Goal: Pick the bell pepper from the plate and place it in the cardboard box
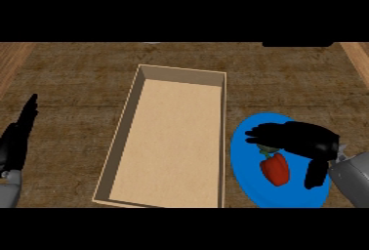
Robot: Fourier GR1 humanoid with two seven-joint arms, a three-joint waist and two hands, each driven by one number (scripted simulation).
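Directly over the bell pepper (275, 169) on the plate (247, 188), right hand (296, 136); fingers uncurled

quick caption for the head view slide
Right hand poised over red bell pepper on blue plate, cardboard box alongside, left hand resting at left edge.

The left robot hand (18, 139) is plain black, its fingers slim and tapering to narrow tips. The right robot hand (299, 137) wears the same black: a broad, rounded back, blunt-ended fingers and a thick thumb, with a faint sheen on its upper side. Each meets a grey forearm. The right forearm (355, 178) is a smooth, pale-grey casing with small pointed edges at the wrist, while the left forearm (7, 191) shows only a sliver of the same grey.
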